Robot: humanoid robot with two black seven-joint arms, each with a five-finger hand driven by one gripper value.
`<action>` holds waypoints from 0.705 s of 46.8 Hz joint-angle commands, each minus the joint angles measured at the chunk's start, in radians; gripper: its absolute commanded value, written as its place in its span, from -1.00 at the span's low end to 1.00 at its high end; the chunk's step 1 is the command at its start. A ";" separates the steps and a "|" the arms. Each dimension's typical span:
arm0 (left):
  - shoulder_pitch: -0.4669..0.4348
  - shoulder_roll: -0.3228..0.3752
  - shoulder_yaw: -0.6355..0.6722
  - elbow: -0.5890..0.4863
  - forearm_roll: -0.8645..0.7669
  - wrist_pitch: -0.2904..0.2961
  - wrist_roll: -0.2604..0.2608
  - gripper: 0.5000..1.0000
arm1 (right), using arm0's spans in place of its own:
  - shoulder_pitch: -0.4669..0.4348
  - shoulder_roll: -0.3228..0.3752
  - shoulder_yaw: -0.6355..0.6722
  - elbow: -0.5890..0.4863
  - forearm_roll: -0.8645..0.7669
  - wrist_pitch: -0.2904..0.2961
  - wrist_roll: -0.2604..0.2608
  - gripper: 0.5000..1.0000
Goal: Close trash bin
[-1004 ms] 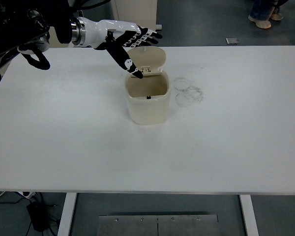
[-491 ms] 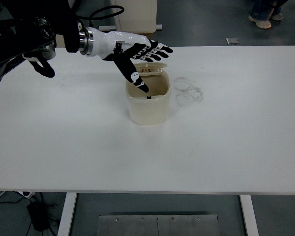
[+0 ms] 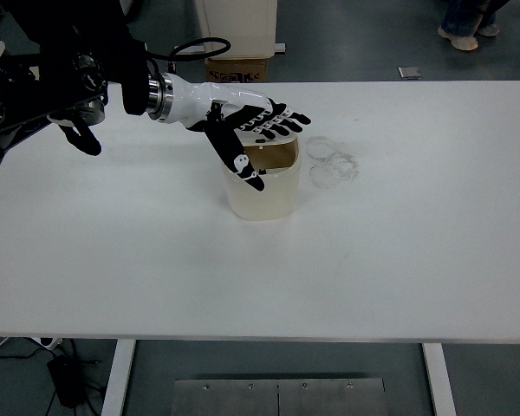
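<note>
Trash bin (image 3: pixel 262 192) top hidden under left hand (image 3: pixel 247 130) (fingers spread flat, gripping nothing); lid not discernible.

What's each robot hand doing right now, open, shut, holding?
Left robot hand: open, fingers spread flat over the cream plastic trash bin, holding nothing.
Right robot hand: not in view.

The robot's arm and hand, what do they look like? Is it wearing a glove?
No glove. The left arm is bulky and black, with a black cable looping above the wrist. A shiny silver ring joins it to the left hand, which has a glossy white shell. The fingers are black with white patches, and the thumb carries small white marks. No right arm shows.
</note>
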 commanded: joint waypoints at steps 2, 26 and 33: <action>-0.001 0.005 0.010 -0.001 0.002 0.001 0.001 1.00 | 0.000 0.000 0.000 0.000 0.000 0.001 0.001 0.97; -0.003 0.009 0.061 -0.022 0.015 0.003 0.001 1.00 | 0.000 0.000 0.000 0.000 0.000 0.001 -0.001 0.97; -0.006 0.011 0.076 -0.030 0.015 0.003 0.001 1.00 | 0.000 0.000 0.000 0.000 0.000 0.001 0.001 0.97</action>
